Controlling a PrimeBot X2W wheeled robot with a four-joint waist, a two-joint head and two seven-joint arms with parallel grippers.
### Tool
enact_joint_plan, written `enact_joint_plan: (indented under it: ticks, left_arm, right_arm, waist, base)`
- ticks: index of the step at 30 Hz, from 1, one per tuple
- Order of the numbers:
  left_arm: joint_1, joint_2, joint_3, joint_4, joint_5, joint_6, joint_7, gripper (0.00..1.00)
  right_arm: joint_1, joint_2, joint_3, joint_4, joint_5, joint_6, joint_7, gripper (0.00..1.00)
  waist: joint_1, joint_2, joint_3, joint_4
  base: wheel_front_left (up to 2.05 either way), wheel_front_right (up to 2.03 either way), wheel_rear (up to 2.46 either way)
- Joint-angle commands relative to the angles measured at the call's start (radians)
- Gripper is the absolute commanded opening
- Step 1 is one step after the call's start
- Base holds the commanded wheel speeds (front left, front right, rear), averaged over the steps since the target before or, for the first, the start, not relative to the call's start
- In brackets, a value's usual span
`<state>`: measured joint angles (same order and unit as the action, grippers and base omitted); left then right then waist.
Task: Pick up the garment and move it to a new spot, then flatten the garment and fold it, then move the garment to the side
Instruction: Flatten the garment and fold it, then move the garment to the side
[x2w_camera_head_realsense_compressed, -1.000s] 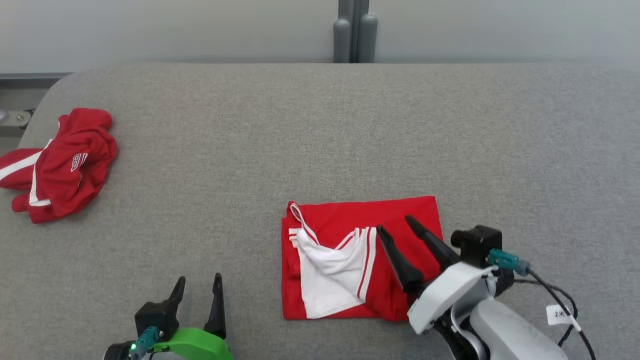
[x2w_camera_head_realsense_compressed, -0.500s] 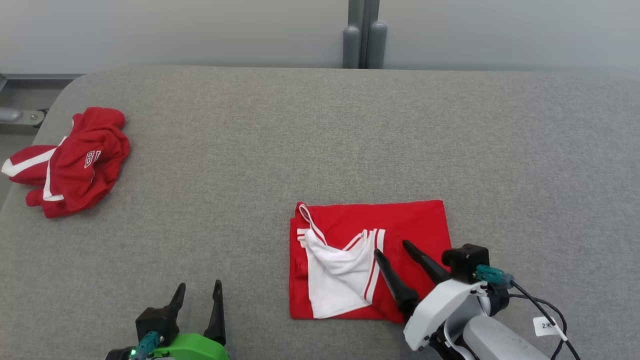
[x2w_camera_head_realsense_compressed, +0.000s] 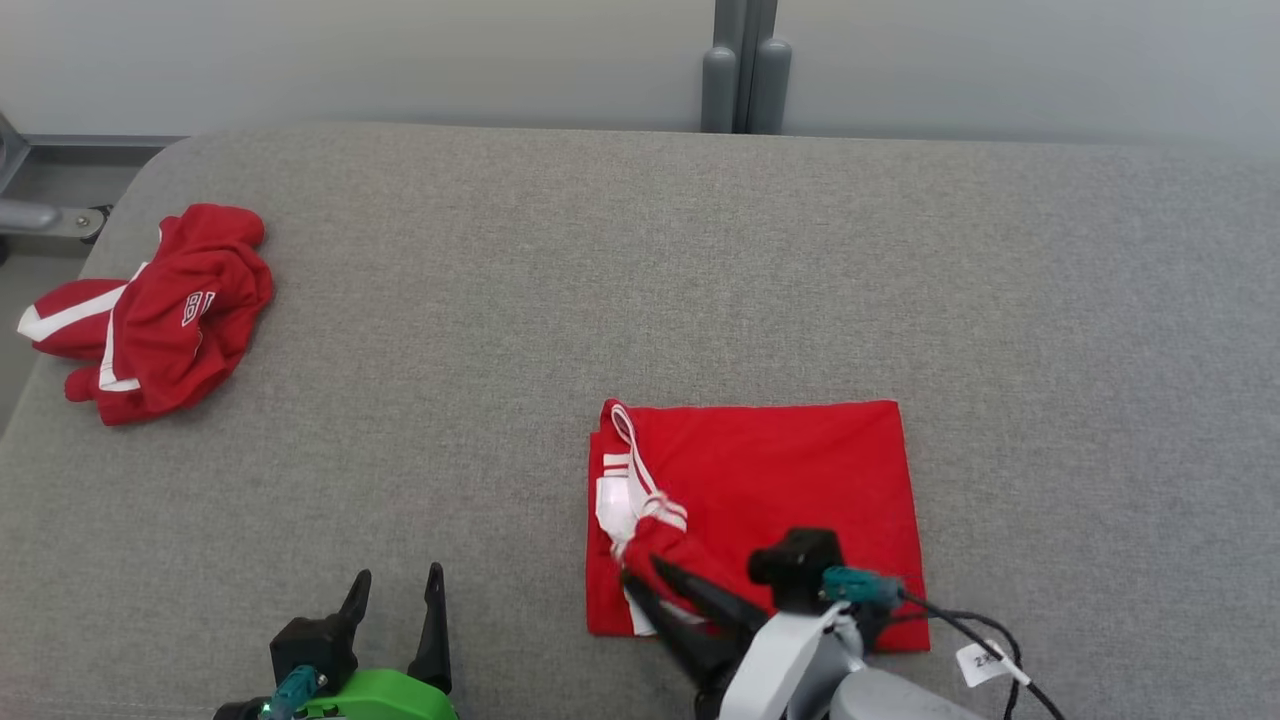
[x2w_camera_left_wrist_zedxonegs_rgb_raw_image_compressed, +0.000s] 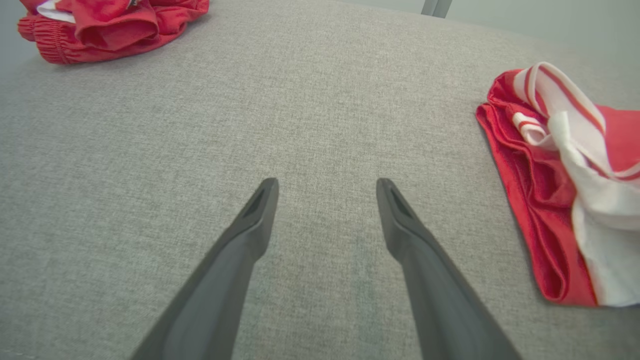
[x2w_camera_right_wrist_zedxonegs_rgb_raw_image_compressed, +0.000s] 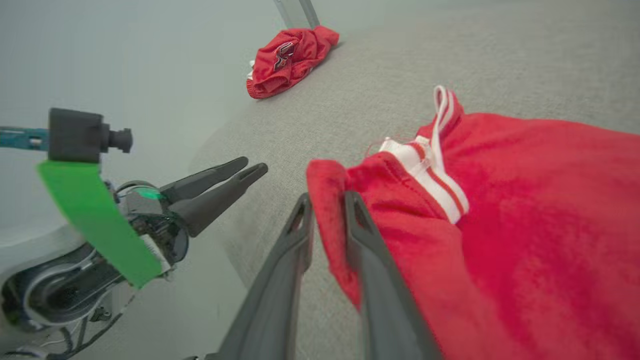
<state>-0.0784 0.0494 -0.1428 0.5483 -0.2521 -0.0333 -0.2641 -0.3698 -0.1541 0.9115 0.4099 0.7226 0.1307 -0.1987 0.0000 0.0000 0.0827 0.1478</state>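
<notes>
Garment fold pinched in the nearly closed right gripper — left gripper spread wide, holding nothing.

Wide flat table w/ grey woven-fabric cover, running L to R across head view. Far edge straight, far-left corner rounded. Slight tone change in fabric toward rt side. Behind it, plain pale grey-blue wall, matte, unmarked. At top centre, against wall, pair of grey vertical posts w/ rounded caps, darker slot btwn them, just beyond table's far edge. Beside rounded corner, grey metal rail w/ bolted bracket, lower than tabletop. Below that, strip of darker grey along table's left side; floor or not, can't tell. Lighting soft, even; shadows faint.
</notes>
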Motion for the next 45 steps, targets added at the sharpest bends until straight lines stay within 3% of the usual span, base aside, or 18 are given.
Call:
enact_joint_plan:
  ticks: [1, 4, 7, 13, 19, 23, 29, 41, 42, 43, 44, 45]
  left_arm:
    - [0.009, 0.003, 0.0, -0.001, -0.005, 0.005, 0.0, 1.0]
    - [0.006, 0.003, -0.001, -0.001, -0.006, 0.004, 0.0, 1.0]
    - [0.005, 0.003, 0.004, -0.002, -0.003, 0.006, 0.0, 1.0]
    - [0.015, 0.003, 0.013, -0.01, 0.007, 0.009, 0.0, 1.0]
    - [0.01, 0.003, 0.016, -0.019, 0.013, 0.01, 0.0, 1.0]
    - [0.004, 0.003, 0.012, -0.023, 0.015, 0.008, 0.0, 1.0]
    - [-0.008, 0.003, 0.003, -0.021, 0.019, 0.005, 0.0, 1.0]
    - [-0.026, 0.003, -0.003, -0.049, 0.024, 0.004, 0.0, 1.0]
    - [-0.025, 0.003, -0.005, -0.05, 0.025, 0.004, 0.0, 1.0]
    - [-0.027, 0.003, -0.005, -0.051, 0.025, 0.005, 0.0, 1.0]
    - [-0.029, 0.003, -0.006, -0.053, 0.025, 0.005, 0.0, 1.0]
    - [-0.031, 0.003, -0.005, -0.054, 0.025, 0.006, 0.0, 1.0]
  right_arm:
    - [-0.012, -0.008, 0.012, -0.011, 0.011, 0.0, 0.003, 1.0]
    - [-0.036, -0.039, 0.09, -0.054, 0.062, 0.0, -0.002, 1.0]
    - [-0.053, -0.069, 0.104, -0.06, 0.09, 0.0, -0.028, 1.0]
    - [-0.047, -0.097, -0.077, 0.055, 0.028, 0.0, -0.066, 1.0]
    - [0.013, -0.067, -0.337, 0.137, -0.126, 0.0, -0.066, 1.0]
    - [0.039, -0.038, -0.443, 0.179, -0.203, 0.0, -0.066, 1.0]
    - [0.053, -0.001, -0.526, 0.266, -0.256, 0.0, -0.067, 1.0]
    - [-0.01, 0.033, -0.529, 0.414, -0.216, 0.0, -0.057, 1.0]
    - [-0.014, 0.034, -0.522, 0.422, -0.209, 0.0, -0.054, 0.8]
    - [-0.017, 0.037, -0.515, 0.425, -0.201, 0.0, -0.054, 0.09]
    - [-0.019, 0.038, -0.509, 0.428, -0.195, 0.0, -0.055, 0.0]
    - [-0.021, 0.039, -0.502, 0.431, -0.19, 0.0, -0.055, 0.0]
  waist:
    - [0.0, 0.0, 0.0, -0.001]
    - [0.0, 0.0, 0.0, -0.006]
    - [0.0, 0.0, -0.002, -0.014]
    - [0.0, 0.0, -0.007, -0.032]
    - [0.0, 0.0, 0.001, -0.044]
    - [0.0, 0.0, 0.008, -0.044]
    - [0.0, 0.0, 0.017, -0.029]
    - [0.0, 0.0, 0.043, 0.013]
    - [0.0, 0.0, 0.044, 0.015]
    - [0.0, 0.0, 0.045, 0.018]
    - [0.0, 0.0, 0.046, 0.019]
    - [0.0, 0.0, 0.046, 0.019]
  base:
    - [0.0, 0.0, 0.0]
    - [0.0, 0.0, 0.0]
    - [0.0, 0.0, 0.0]
    - [0.0, 0.0, 0.0]
    - [0.0, 0.0, 0.0]
    - [0.0, 0.0, 0.0]
    - [0.0, 0.0, 0.0]
    - [0.0, 0.0, 0.0]
    - [0.0, 0.0, 0.0]
    - [0.0, 0.0, 0.0]
    - [0.0, 0.0, 0.0]
    - [0.0, 0.0, 0.0]
